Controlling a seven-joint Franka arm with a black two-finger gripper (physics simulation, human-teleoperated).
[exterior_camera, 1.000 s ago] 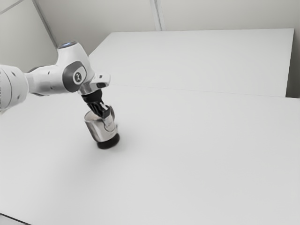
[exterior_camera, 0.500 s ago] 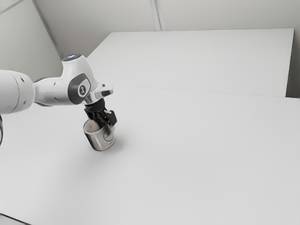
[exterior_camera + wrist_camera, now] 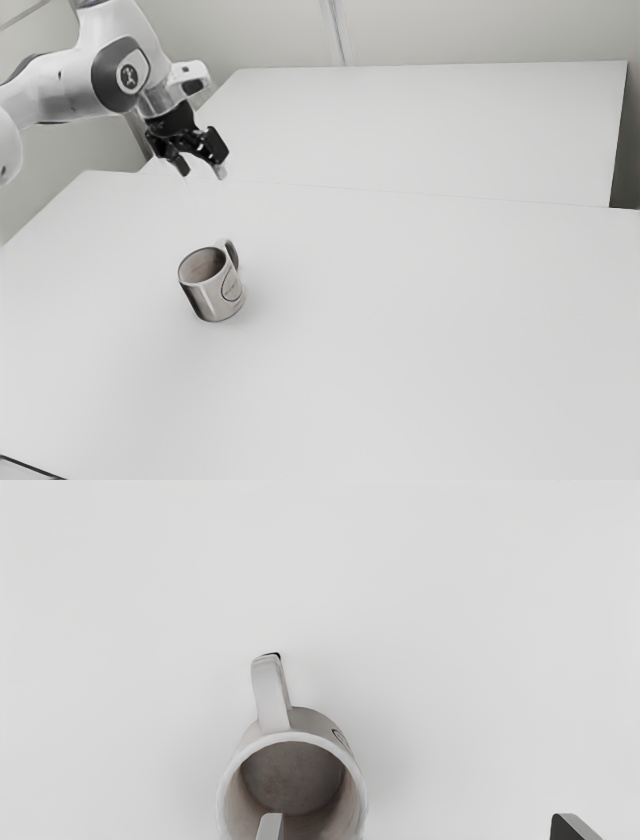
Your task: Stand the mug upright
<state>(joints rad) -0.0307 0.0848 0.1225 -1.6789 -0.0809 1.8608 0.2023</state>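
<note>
The white mug [image 3: 213,296] stands on its base on the pale tabletop [image 3: 430,340], left of center in the exterior view's frame, with its mouth facing up. Its handle [image 3: 232,254] sits at the upper right side of the mug there, and a round, dark-outlined mark [image 3: 232,288] shows on the outer wall below it. The black tool [image 3: 203,173] is open and holds nothing, its two fingers spread well apart; it hangs above the tabletop in the upper left of the frame, clear of the mug. The white arm [image 3: 60,88] comes in from the upper left edge. The wrist view looks down into the mug's grayish inside, with one fingertip [image 3: 270,827] overlapping the mouth in the line of sight and the other beyond the rim.
</note>
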